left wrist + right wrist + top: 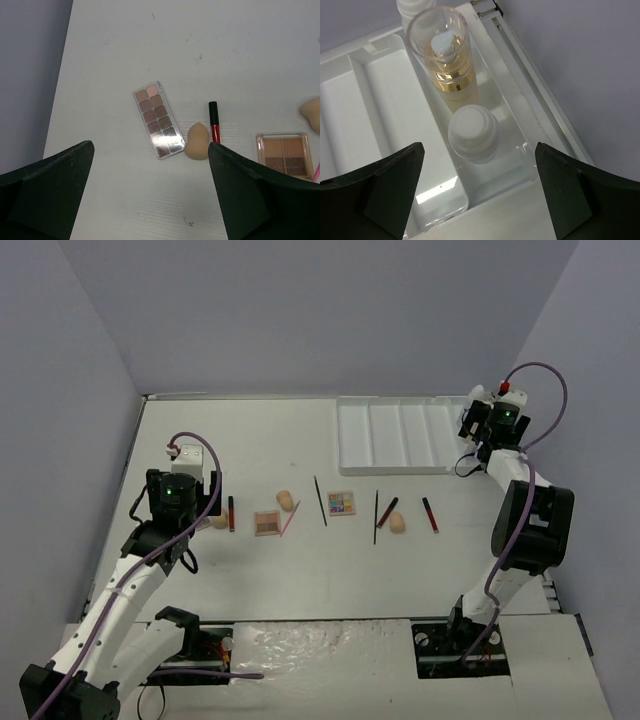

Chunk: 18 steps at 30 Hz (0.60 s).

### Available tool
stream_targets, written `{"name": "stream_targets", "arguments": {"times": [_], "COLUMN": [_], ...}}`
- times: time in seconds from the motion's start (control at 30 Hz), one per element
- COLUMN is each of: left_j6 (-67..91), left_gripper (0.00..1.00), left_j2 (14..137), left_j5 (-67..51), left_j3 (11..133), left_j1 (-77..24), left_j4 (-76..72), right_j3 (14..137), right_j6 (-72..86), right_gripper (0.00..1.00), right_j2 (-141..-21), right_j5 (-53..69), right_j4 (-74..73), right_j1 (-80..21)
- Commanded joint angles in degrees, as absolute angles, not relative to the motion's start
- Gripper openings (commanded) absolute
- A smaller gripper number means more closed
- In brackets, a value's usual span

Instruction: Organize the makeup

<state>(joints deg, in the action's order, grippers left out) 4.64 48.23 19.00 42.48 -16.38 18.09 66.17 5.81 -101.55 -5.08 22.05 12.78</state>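
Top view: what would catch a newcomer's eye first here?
Palettes, peach sponges and pencils lie in a scattered row across the table. At the far right sits a white divided tray, where the right hand hangs open above an amber bottle and a white bottle in its end compartment.

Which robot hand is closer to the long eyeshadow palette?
Left. The left gripper hovers above the long eyeshadow palette; the right gripper is far away over the divided tray.

white table [240, 440] bears tray [343, 435], palettes [341, 503], sponges [397, 523], pencils [320, 500], lipsticks [430, 514]
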Motion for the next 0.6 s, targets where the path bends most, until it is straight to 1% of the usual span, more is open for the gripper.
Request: {"name": "stream_targets", "arguments": {"times": [0.0,0.13,0.27,0.33,0.43,0.57], "left_j6": [3.96,3.81,3.60,3.60,3.60,3.78], "left_gripper": [0.97,0.97,0.97,0.97,0.97,0.97], "left_j2": [46.50,46.05,46.67,46.87,47.37,47.95], "left_j5": [18.98,19.55,20.30,20.14,20.83,21.50], "left_j3": [44.39,44.38,44.47,44.48,44.74,44.77], "left_j1": [-16.69,-17.26,-18.19,-19.00,-19.77,-20.55], "left_j4": [14.41,14.71,14.85,14.69,15.03,15.08], "right_j3": [68.59,63.53,58.63,53.51,47.91,44.57], "right_j6": [7.11,10.61,13.62,17.70,21.92,21.34], "right_gripper": [0.91,0.91,0.91,0.90,0.89,0.89], "right_j2": [-90.56,-83.53,-77.53,-75.08,-73.65,-75.91], "right_j5": [-4.76,-3.12,-4.67,-1.44,1.18,0.30], "right_j4": [14.78,8.67,1.80,0.19,-1.18,-5.17], "right_j1": [12.33,10.56,4.75,2.36,0.93,-1.22]}}
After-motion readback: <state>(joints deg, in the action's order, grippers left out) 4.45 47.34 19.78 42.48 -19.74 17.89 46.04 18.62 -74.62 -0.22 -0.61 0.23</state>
